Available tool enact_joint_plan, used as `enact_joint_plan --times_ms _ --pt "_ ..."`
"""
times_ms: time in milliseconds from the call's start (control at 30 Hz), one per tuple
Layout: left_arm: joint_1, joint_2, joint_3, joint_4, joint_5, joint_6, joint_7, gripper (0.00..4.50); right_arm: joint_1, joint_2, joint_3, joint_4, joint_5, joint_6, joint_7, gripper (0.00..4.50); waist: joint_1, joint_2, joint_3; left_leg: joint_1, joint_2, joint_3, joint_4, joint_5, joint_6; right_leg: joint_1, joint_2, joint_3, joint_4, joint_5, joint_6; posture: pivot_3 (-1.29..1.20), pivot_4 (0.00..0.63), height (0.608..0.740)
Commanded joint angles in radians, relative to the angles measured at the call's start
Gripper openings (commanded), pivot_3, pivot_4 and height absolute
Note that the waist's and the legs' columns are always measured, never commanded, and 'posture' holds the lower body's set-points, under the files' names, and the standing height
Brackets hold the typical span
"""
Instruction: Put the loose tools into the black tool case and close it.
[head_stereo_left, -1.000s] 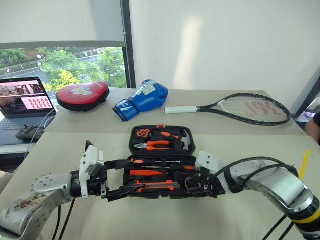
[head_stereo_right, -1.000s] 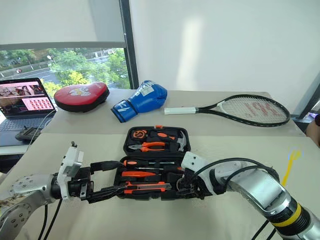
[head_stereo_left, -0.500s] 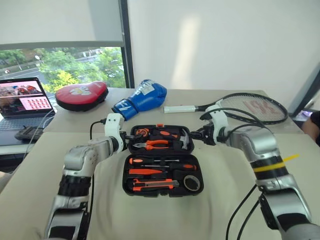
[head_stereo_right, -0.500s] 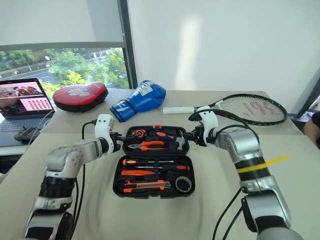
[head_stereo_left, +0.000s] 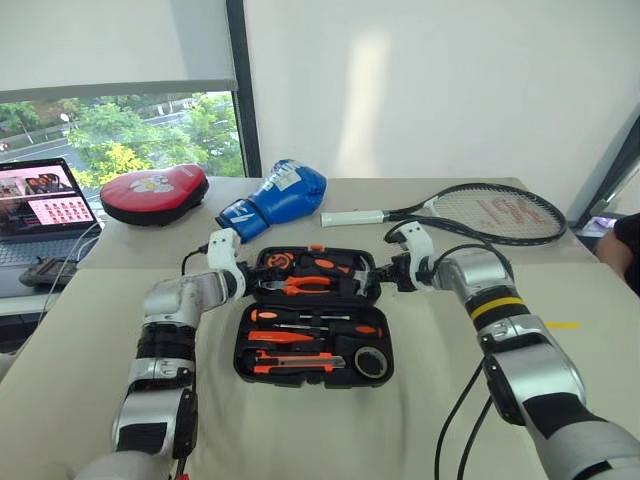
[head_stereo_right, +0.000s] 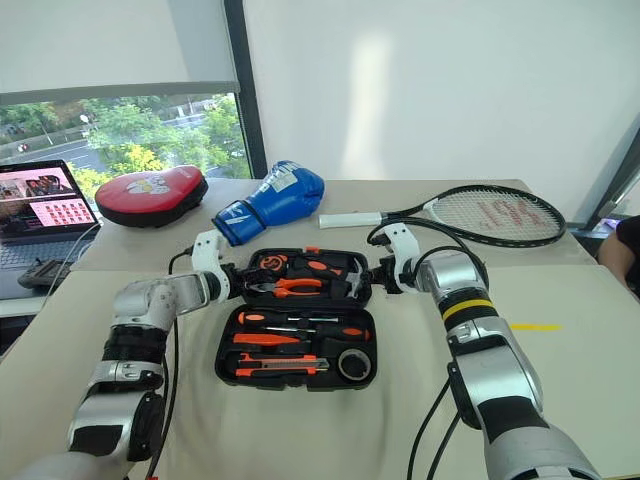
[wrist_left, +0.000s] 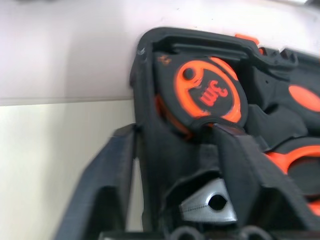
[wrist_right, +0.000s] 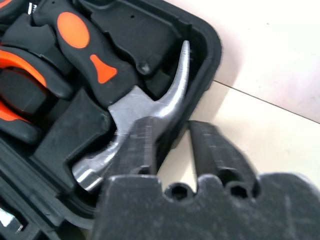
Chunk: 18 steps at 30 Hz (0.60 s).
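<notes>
Tool case: the black tool case, a rounded-cornered plastic clamshell with a textured shell, is lying open in the middle of the beige table; its lid half is lying further from the robot.
Near half: two black-and-orange screwdrivers, a utility knife and a dark tape roll are sitting in moulded slots; the slim tester is hard to make out.
Lid half: orange-handled pliers, a round orange-and-black tape measure and a steel claw hammer are resting there.
Left gripper: the left gripper is straddling the lid's left rim, one ribbed black finger outside, one inside, jaws partly closed around the wall.
Right gripper: the right gripper is straddling the lid's right rim the same way, fingers narrow about the wall, the inner one lying over the hammer head.
Hidden: the finger roots are being cut off in both wrist views.
Beyond: a blue boxing glove, a red pad, a racket and a laptop are lying toward the far edge.
</notes>
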Motion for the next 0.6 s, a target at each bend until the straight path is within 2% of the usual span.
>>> enact_joint_plan --times_ms 33,100,133,267,367,433,600 --pt "0.02 -0.008 -0.04 -0.112 -0.024 -0.079 -0.147 0.76 0.031 0.016 -0.058 -0.065 0.009 -0.107 -0.003 0.0 0.002 0.0 0.0 0.0 0.0 0.0 0.0 0.0 0.0 0.0 -0.001 0.0 0.0 0.0 0.0 0.0 0.15 0.74" --pt "0.033 0.002 -0.061 -0.15 -0.004 -0.145 -0.198 0.06 0.058 0.013 -0.071 -0.117 -0.003 -0.188 0.0 0.0 0.004 0.0 0.0 -0.002 -0.002 0.0 -0.001 0.0 0.0 -0.001 -0.003 -0.001 0.0 0.0 0.0 0.0 0.15 0.74" --pt "0.039 0.006 -0.069 -0.166 0.006 -0.179 -0.219 0.01 0.08 0.008 -0.067 -0.155 -0.017 -0.249 0.007 0.0 0.005 0.0 0.0 -0.002 -0.002 0.0 -0.001 0.0 0.0 -0.002 -0.003 -0.001 -0.001 0.001 0.0 0.0 0.15 0.74" --pt "0.079 0.055 -0.151 -0.269 0.09 -0.416 -0.366 0.01 0.203 0.003 -0.11 -0.412 -0.015 -0.386 -0.021 0.0 0.004 0.0 0.0 -0.006 -0.003 0.0 -0.001 0.0 0.0 -0.007 -0.005 -0.001 -0.001 0.002 0.0 0.0 0.15 0.74" --pt "0.122 0.103 -0.205 -0.308 0.181 -0.616 -0.445 0.01 0.306 -0.013 -0.109 -0.576 -0.048 -0.461 -0.052 0.0 0.005 0.0 0.0 -0.017 -0.003 0.001 -0.001 0.002 -0.002 -0.019 -0.004 -0.001 0.0 0.003 0.0 0.0 0.15 0.74" --pt "0.164 0.136 -0.226 -0.353 0.211 -0.708 -0.502 0.01 0.372 -0.022 -0.115 -0.685 -0.059 -0.493 -0.065 0.0 0.004 0.0 0.0 -0.017 -0.003 0.002 -0.001 0.004 -0.003 -0.021 -0.002 -0.001 0.0 0.003 0.0 0.0 0.15 0.74" --pt "0.365 0.299 -0.246 -0.502 0.256 -0.876 -0.671 0.01 0.599 -0.104 -0.136 -1.03 -0.053 -0.46 -0.046 0.0 0.005 0.001 0.001 -0.017 -0.002 0.003 -0.006 0.004 -0.003 -0.021 -0.001 -0.002 -0.003 0.002 0.0 0.0 0.15 0.74"
